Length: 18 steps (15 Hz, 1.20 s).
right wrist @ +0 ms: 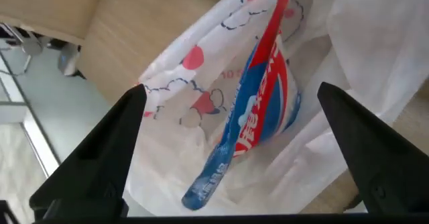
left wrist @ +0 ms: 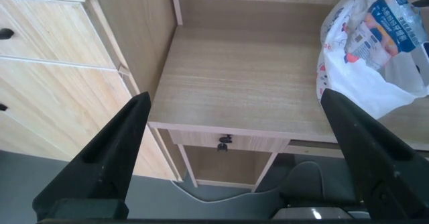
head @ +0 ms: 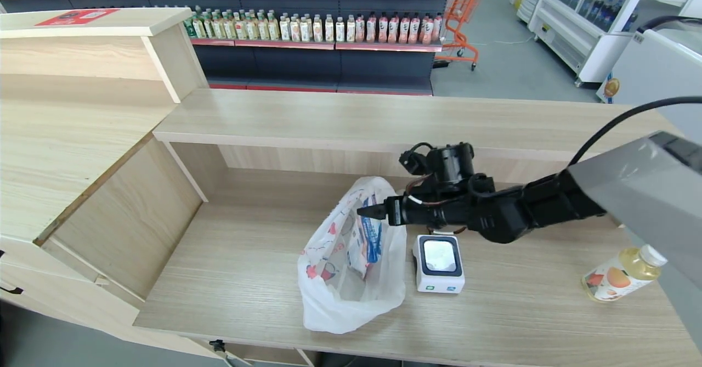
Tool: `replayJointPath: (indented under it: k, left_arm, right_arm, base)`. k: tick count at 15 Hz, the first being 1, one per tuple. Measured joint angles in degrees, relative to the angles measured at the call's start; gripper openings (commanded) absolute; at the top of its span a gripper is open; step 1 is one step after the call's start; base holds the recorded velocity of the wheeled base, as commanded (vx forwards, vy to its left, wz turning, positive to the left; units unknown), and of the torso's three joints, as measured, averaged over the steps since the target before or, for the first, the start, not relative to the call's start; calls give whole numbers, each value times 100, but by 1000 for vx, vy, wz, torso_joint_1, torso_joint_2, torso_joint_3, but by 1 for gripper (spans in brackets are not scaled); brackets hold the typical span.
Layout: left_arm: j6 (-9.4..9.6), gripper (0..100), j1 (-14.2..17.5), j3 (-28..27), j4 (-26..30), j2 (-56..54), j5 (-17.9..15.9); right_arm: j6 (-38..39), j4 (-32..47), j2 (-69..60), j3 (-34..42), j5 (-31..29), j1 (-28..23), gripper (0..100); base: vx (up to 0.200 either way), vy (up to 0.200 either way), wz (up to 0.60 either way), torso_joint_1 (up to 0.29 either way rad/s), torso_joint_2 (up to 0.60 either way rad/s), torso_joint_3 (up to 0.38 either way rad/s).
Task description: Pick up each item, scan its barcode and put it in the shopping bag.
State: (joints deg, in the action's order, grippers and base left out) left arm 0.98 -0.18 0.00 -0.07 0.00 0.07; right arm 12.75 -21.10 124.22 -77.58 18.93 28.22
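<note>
Bagging looks like the step in hand: my right fingers (right wrist: 100, 157) hang spread wide and empty over the mouth of the shopping bag (head: 351, 284), with a blue-and-red packet (head: 366, 241) inside it. I judge the bottle (head: 622, 275), lying well apart at the right end of the worktop (head: 236, 268), comes next. That means lifting clear of the bag's rim and crossing above the scanner (head: 439, 263) just beside it. My left fingers (left wrist: 107, 157), also wide, hover off the near edge, beside open worktop.

bright, even overhead shop light, soft shadows, pale glare on the scanner (head: 439, 263) screen
</note>
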Motion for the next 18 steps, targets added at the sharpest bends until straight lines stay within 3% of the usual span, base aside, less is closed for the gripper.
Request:
replayJointPath:
  k: [2, 4, 7, 10, 14, 18]
  left_arm:
    - [0, 100, 2, 0, 0, 0, 0]
    - [0, 100, 2, 0, 0, 0, 0]
    - [0, 100, 5, 0, 0, 0, 0]
    - [0, 100, 2, 0, 0, 0, 0]
    - [-20, 100, 2, 0, 0, 0, 0]
    - [-44, 100, -2, 0, 2, 0, 0]
  right_arm:
    - [352, 334, -661, 234, -154, -279, 100]
    - [163, 471, -1312, 816, -602, -690, 100]
    - [-764, 523, -2461, 2202, -1292, -1473, 100]
    - [-936, 534, -3810, 3684, -1658, -1893, 100]
    - [-547, 808, -5589, 5303, -1776, -2070, 100]
    - [339, 956, -6499, 5773, -1694, -2094, 100]
  base:
    - [0, 0, 0, 0, 0, 0]
    - [0, 0, 0, 0, 0, 0]
    - [0, 0, 0, 0, 0, 0]
    - [0, 0, 0, 0, 0, 0]
    - [0, -50, 0, 1, 2, 2]
    - [0, -200, 0, 4, 2, 5]
